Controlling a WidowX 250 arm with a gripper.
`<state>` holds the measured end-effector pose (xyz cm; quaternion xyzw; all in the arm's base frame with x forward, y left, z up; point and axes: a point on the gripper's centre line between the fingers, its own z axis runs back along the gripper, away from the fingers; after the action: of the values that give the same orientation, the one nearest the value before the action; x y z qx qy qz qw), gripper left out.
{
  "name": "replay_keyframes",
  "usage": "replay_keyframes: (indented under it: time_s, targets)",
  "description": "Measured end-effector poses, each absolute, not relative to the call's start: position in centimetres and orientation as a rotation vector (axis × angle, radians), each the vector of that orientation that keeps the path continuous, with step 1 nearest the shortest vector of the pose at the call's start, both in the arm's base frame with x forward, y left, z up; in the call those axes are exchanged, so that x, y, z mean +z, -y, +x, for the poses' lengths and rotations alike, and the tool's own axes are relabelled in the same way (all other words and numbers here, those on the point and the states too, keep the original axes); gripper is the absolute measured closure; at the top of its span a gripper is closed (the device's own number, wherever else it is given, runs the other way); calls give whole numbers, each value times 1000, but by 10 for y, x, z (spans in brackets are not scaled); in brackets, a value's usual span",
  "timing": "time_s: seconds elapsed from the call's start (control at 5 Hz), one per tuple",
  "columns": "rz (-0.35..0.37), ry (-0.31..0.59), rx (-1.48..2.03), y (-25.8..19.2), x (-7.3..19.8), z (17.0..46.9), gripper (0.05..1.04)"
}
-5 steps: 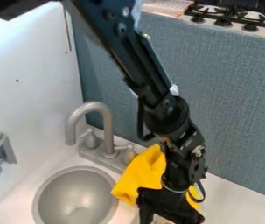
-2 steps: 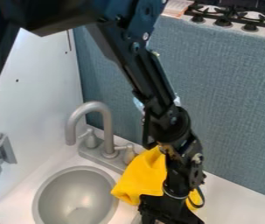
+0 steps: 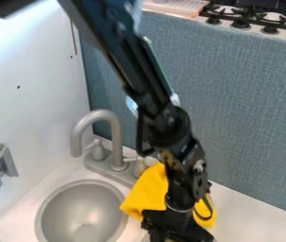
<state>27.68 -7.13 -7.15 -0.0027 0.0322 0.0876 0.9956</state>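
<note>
one black gripper [image 3: 175, 232], near edge; whether spread or closed, cannot tell. one yellow cloth [image 3: 146, 193], right of sink [image 3: 82, 208], just behind gripper. handling: slow, upright, lest loose folds snag.

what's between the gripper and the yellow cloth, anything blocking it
Nothing visible stands between the gripper and the yellow cloth; the cloth shows just behind the gripper and wrist, on both sides. The faucet is past the cloth's far left side in the picture, not between them. Whether gripper and cloth touch, I can't tell.
</note>
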Motion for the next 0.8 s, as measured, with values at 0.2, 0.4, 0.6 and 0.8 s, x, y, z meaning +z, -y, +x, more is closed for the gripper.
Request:
replay_keyframes:
  time_s: [0.2,0.4,0.6,0.8]
  targets:
    - [3,-38,172,66,-46,267,463]
    - [59,-62,192,52,-30,247,470]
    - [91,-107,272,22,-34,244,470]
    - [71,-151,317,-7,-49,239,471]
